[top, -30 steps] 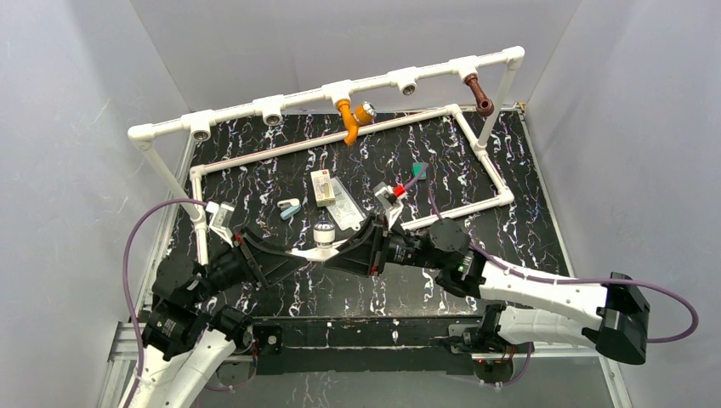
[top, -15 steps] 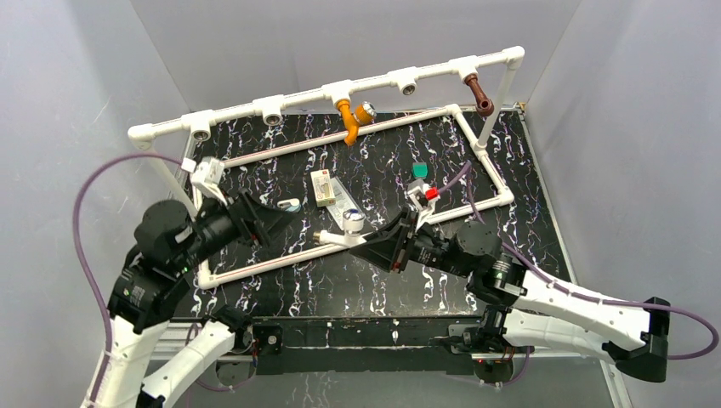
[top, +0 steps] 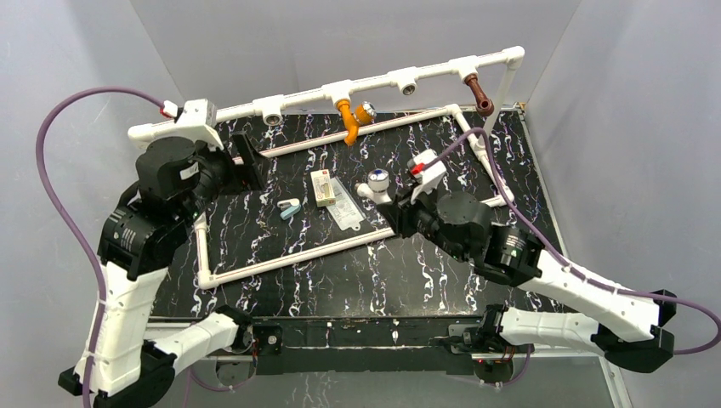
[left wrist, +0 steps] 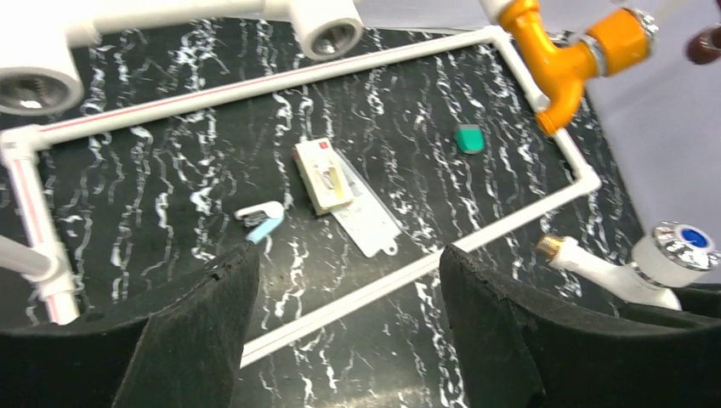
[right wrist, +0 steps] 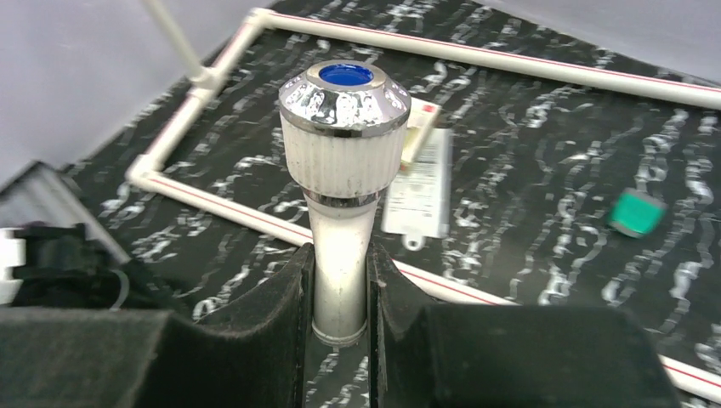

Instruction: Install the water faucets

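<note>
My right gripper [right wrist: 342, 263] is shut on the stem of the white faucet [right wrist: 344, 153], whose chrome cap with a blue dot points up. From above, this faucet [top: 374, 183] hangs over the mat's middle, ahead of the right gripper [top: 393, 212]. The orange faucet [top: 350, 115] and the reddish-brown faucet [top: 479, 93] sit screwed into the raised pipe frame [top: 442, 70]. My left gripper [top: 246, 161] is up near the frame's left end, open and holding nothing [left wrist: 349, 263]. The left wrist view also shows the orange faucet [left wrist: 565, 59] and the white faucet [left wrist: 633, 268].
Open T-fittings [top: 272, 110] [top: 408, 85] face forward on the top bar. A rectangular floor pipe [top: 281, 259] rings the mat. A white card with a small box [top: 330, 194], a light-blue clip [top: 289, 208] and a teal piece [left wrist: 468, 138] lie inside it.
The left arm has risen and swung back-left toward the frame's left end, jaws spread wide. The right arm has carried the white faucet toward the back.
</note>
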Controlling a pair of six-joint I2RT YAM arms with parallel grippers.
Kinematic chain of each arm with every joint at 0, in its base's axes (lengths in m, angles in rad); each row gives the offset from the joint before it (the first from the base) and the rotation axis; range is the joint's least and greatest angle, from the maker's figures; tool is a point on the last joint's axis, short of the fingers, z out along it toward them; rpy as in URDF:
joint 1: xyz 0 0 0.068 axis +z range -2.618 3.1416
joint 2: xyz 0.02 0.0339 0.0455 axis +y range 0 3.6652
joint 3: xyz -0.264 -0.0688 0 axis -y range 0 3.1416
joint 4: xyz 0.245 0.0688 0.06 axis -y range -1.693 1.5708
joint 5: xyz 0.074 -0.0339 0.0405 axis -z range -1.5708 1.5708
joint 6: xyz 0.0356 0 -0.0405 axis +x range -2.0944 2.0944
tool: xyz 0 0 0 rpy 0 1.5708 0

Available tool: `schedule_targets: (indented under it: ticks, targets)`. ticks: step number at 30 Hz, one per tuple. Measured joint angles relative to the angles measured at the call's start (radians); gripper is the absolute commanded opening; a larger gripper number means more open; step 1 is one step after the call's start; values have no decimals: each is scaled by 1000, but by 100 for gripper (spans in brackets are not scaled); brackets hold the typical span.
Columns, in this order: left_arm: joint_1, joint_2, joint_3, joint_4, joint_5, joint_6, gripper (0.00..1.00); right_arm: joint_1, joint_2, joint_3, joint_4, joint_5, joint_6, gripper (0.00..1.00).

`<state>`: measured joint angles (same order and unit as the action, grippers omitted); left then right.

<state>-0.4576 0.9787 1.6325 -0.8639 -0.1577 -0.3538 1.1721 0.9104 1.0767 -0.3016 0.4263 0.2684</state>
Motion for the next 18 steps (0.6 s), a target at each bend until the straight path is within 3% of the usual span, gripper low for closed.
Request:
schedule_targets:
  ticks: [5, 10, 18]
  targets:
    - [0, 82, 114, -49, -130, 47, 74, -29, 99, 115, -104, 63, -79, 1]
    - [0, 126, 207, -48, -340, 121, 74, -99, 178, 156, -157, 15, -109, 1]
    - [0, 153, 144, 72, -695, 296, 74, -146, 334, 242, -182, -178, -106, 1]
